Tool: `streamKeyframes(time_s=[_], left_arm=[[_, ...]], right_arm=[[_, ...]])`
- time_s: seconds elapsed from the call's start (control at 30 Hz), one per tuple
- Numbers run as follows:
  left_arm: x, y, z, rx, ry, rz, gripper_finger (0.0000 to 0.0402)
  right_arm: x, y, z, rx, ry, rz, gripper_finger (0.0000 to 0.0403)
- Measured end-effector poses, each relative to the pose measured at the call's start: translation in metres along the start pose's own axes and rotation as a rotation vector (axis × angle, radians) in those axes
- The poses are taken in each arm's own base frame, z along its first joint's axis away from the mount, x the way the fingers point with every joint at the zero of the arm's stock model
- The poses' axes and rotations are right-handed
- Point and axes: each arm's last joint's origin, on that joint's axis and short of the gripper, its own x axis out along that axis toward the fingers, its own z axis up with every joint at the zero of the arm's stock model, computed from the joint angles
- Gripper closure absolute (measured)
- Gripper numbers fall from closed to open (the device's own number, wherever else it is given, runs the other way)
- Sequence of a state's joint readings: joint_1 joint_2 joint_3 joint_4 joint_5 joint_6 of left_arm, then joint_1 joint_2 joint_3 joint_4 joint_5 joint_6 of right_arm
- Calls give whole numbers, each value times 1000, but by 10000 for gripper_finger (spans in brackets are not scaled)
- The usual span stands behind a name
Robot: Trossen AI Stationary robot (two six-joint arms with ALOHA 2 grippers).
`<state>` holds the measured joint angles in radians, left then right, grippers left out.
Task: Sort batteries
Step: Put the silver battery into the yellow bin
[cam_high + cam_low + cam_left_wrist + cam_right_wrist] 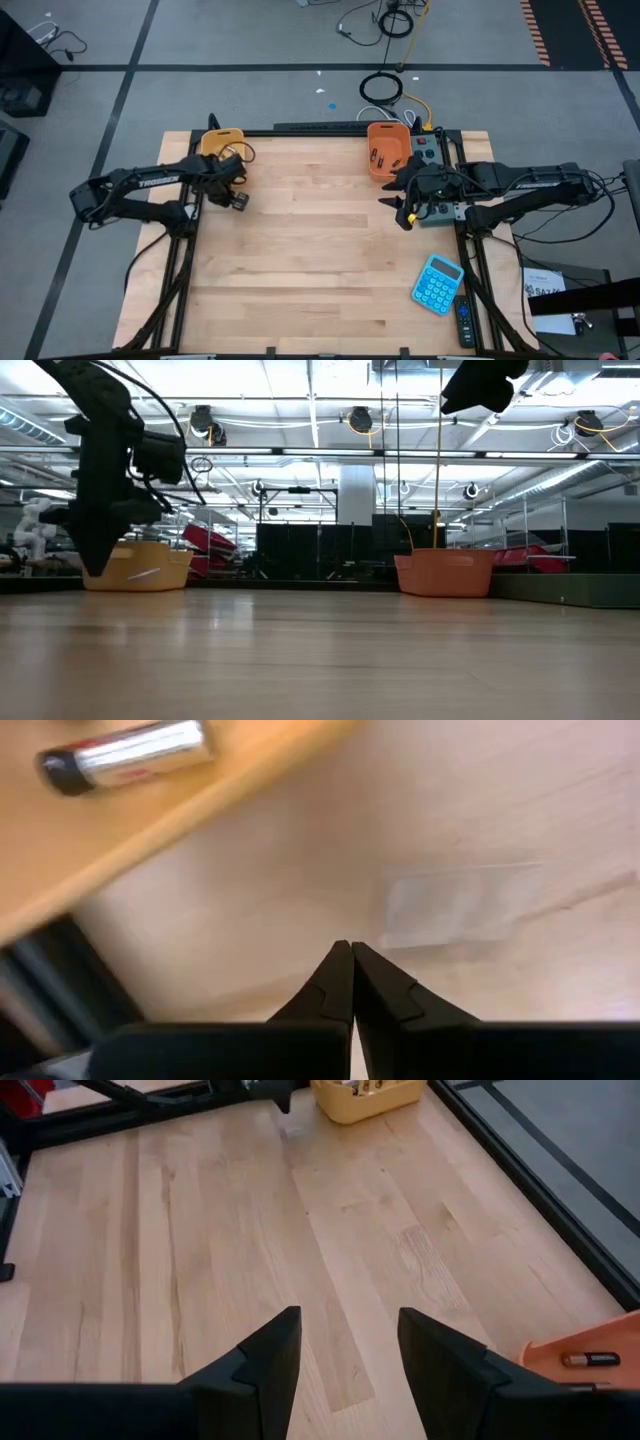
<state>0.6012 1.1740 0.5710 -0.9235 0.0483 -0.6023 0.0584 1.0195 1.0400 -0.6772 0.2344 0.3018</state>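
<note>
Sorting looks nearly finished, with our table (320, 250) bare of batteries.
Our yellow bin (222, 142) sits just past the left gripper (350, 982), jaws pressed together on nothing; several batteries lie inside. Our right gripper (348, 1348), jaws spread and empty, hovers beside the orange bin (388, 152). Risk: either arm swinging low could nudge a bin.
</note>
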Motion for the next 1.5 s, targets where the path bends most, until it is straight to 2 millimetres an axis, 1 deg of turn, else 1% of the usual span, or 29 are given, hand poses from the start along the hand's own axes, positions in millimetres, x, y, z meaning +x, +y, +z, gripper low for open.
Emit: streamKeyframes(time_s=[0.2, 0.33, 0.4, 0.43, 0.5, 0.53, 0.67, 0.73, 0.83, 0.9, 0.97, 1.07, 1.13, 1.23, 1.3, 1.4, 1.5], left_arm=[[-19, -4, 2, -12, -62, -88, 401], [-27, -6, 2, -50, -67, -138, 401], [-33, -10, 4, -53, -66, -205, 397], [-38, -14, 5, -43, -71, -247, 391], [-50, -24, 7, -17, -110, -324, 375], [-57, -30, 7, -3, -136, -354, 368], [-87, -64, 5, 135, -301, -423, 356], [-98, -82, 2, 208, -370, -432, 355], [-107, -103, -2, 273, -455, -436, 354], [-108, -115, -3, 296, -470, -443, 353], [-105, -125, -4, 319, -455, -436, 353], [-93, -138, -6, 359, -404, -420, 353], [-85, -147, -9, 387, -371, -422, 352], [-76, -157, -12, 419, -350, -422, 352], [-72, -163, -14, 433, -352, -434, 352], [-72, -170, -14, 442, -373, -470, 352], [-74, -173, -12, 452, -397, -512, 352]], right_arm=[[0, 0, 1, -12, -11, 4, 243], [0, 0, 1, -24, -15, 4, 243], [0, 0, -2, 0, 20, -2, 243], [-1, -2, -7, 32, 73, -5, 243], [-5, -4, -19, 71, 201, 22, 243], [-7, -2, -22, 76, 231, 44, 243], [-19, 6, -26, 78, 230, 121, 243], [-20, 7, -27, 67, 238, 123, 243], [-14, 11, -33, 38, 328, 121, 243], [-8, 14, -36, 32, 393, 142, 243], [-2, 20, -37, 24, 421, 176, 243], [7, 30, -39, 23, 469, 236, 243], [12, 34, -46, 32, 554, 240, 243], [17, 35, -57, 65, 713, 190, 243], [19, 34, -62, 101, 786, 140, 243], [22, 31, -72, 191, 796, 74, 243], [22, 22, -90, 335, 786, 14, 243]])
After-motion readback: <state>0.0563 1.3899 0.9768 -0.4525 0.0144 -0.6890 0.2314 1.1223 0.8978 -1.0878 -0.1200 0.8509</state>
